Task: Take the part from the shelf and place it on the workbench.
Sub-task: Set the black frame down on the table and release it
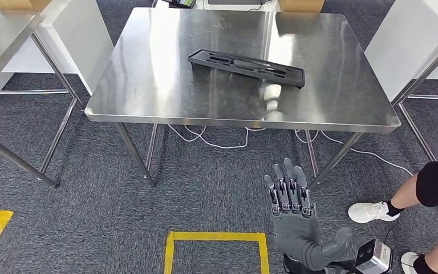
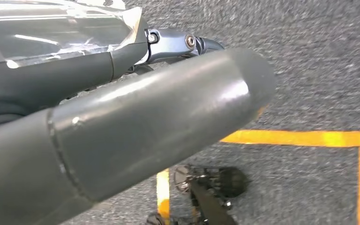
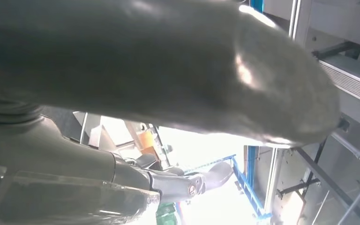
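The black part (image 1: 246, 67) lies flat mid-workbench (image 1: 148, 85), while the right hand (image 1: 294, 220), fingers extended and empty, hangs below its front edge.

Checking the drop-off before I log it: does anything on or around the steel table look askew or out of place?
Only small things: the long black slotted plastic part lies flat on the stainless steel workbench but slanted to its edges. White cables trail loose on the carpet beneath. Nothing looks spilled or damaged.

Steel workbench (image 1: 148, 85) on grey carpet, black part (image 1: 246, 67) atop.
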Robot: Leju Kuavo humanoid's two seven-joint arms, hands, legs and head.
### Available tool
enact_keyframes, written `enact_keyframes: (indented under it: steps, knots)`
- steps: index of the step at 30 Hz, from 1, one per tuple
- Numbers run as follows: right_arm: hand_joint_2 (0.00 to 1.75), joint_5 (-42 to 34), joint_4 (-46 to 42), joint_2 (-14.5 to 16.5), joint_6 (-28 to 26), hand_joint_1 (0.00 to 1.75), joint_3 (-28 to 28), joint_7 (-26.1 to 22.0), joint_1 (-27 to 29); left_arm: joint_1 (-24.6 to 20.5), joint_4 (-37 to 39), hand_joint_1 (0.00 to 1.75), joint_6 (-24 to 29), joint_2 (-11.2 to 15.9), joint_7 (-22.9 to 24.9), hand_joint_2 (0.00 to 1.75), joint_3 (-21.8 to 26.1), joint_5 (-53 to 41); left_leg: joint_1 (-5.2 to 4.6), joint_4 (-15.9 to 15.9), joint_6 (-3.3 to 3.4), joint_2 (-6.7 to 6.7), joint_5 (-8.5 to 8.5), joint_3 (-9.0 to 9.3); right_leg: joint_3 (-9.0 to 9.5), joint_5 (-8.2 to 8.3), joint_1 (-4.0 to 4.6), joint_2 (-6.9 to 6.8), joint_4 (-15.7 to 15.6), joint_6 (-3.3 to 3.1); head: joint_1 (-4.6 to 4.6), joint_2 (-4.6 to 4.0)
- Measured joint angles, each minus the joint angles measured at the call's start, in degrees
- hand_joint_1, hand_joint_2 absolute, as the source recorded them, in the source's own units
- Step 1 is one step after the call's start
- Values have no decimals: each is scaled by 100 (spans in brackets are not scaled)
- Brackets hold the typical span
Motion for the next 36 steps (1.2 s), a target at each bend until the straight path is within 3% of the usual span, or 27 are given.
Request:
enact_keyframes:
  steps: [2,3,5,6,7,9,10,11,12,13,15,17,19,21,22,24,26,27,28,30,31,33,34,36]
  knots:
    - [0,1,-1,2,0,0,-2,0,-1,-1,5,0,1,-1,0,0,-1,0,-20,36,-58,-2,109,-80,503,-67,24,12,-811,-66,-8,0]
    - [0,1,-1,3,0,0,-3,-2,0,-1,5,0,2,0,0,0,0,0,-28,44,-82,-3,156,-97,600,-125,41,19,-1004,-112,-18,0]
    - [0,1,1,4,-9,0,-8,-5,9,6,6,0,6,4,0,0,0,-1,-12,53,-128,-8,232,-128,536,-95,21,17,-1027,-202,-36,-1]
    - [0,0,2,7,-19,0,-11,-7,13,13,7,0,8,4,2,0,0,-1,4,103,-155,-15,156,-166,485,-47,1,11,-1012,-260,-42,-1]
    - [0,-1,3,10,-29,0,-15,-7,17,21,8,0,9,4,5,0,0,-2,21,237,-184,-22,-39,-218,423,13,-17,2,-1009,-324,-46,-1]
    - [0,-4,4,14,-42,0,-21,-7,25,28,10,0,13,3,10,0,0,-5,41,818,-238,-32,-681,-353,285,143,-6,-15,-1002,-414,-56,-1]
    - [0,-8,4,14,-44,0,-24,-6,29,27,10,0,14,3,11,0,1,-7,43,1197,-258,-33,-943,-409,214,203,10,-21,-994,-433,-57,-1]
    - [0,-10,4,14,-45,0,-27,-3,33,26,11,0,15,2,11,0,0,-10,44,1518,-270,-34,-1057,-430,145,258,26,-25,-979,-433,-58,-1]
    - [0,-12,4,14,-46,0,-33,3,37,25,13,0,15,1,11,0,-1,-13,46,1694,-273,-34,-1021,-387,70,310,38,-27,-953,-431,-58,-1]
    - [0,-14,4,15,-47,0,-40,13,40,24,15,0,15,-1,11,0,-1,-15,49,1686,-267,-34,-881,-262,-11,352,46,-27,-915,-418,-58,-1]
    - [0,-21,4,22,-51,0,-58,37,49,17,22,0,14,-3,10,0,-1,-20,53,1125,-231,-44,-617,236,-166,413,53,-22,-820,-392,-59,0]
    - [0,-36,4,40,-54,0,-81,55,62,4,26,0,13,-2,-1,0,-1,-30,29,424,-185,-78,-636,706,-262,465,66,-24,-752,-334,-54,0]
    - [0,-49,4,56,-54,0,-110,63,74,-2,28,0,13,1,-22,0,-2,-57,-20,145,-141,-99,-700,831,-318,546,64,-34,-740,-247,-54,-1]
    - [0,-63,7,59,-54,0,-145,66,93,-6,32,0,12,5,-38,0,-2,-85,-12,15,-61,-82,-640,779,-415,547,66,-29,-681,-186,-52,-1]
    - [0,-71,10,58,-55,0,-161,66,109,-10,33,0,11,8,-44,0,-3,-93,-1,-45,-4,-71,-590,737,-489,438,71,-18,-578,-190,-33,-1]
    - [0,-82,26,54,-56,0,-182,58,142,-14,36,0,8,14,-51,0,-5,-103,-13,-88,78,-48,-468,612,-662,-16,56,3,-111,-260,3,-1]
    - [0,-89,51,51,-68,0,-192,40,173,-10,37,0,5,22,-53,0,-7,-113,-36,-75,99,-31,-347,450,-753,-379,34,8,506,-285,22,-1]
    - [0,-96,65,49,-87,0,-194,25,186,-10,37,0,5,27,-54,0,-8,-123,-41,-62,97,-22,-285,362,-738,-395,29,8,711,-248,22,-1]
    - [0,-108,79,46,-115,0,-195,4,195,-10,39,0,4,31,-54,0,-12,-135,-44,-42,91,-14,-225,265,-659,-296,26,8,772,-183,22,-1]
    - [0,-131,95,38,-173,0,-195,-30,203,-10,51,0,5,37,-55,0,-24,-160,-44,17,61,-4,-114,77,-254,5,16,8,355,-71,21,-1]
    - [0,-139,98,33,-203,0,-195,-37,202,-9,57,0,7,39,-54,0,-31,-172,-48,49,35,-5,-66,-1,45,43,17,8,-72,-64,22,-1]
    - [0,-107,98,27,-291,0,-196,-29,202,-6,73,0,17,43,-52,0,-39,-186,-55,90,-28,-4,32,-83,489,-75,56,14,-815,-133,13,-1]
    - [0,-50,98,25,-374,0,-196,-21,204,-3,79,0,25,44,-51,0,-42,-188,-51,93,-62,-3,86,-104,556,-143,86,17,-976,-176,8,0]
    - [0,168,109,21,-617,0,-199,15,211,8,88,0,48,50,-45,0,-44,-188,-33,100,-130,-15,156,-134,481,-93,76,11,-990,-258,-2,1]
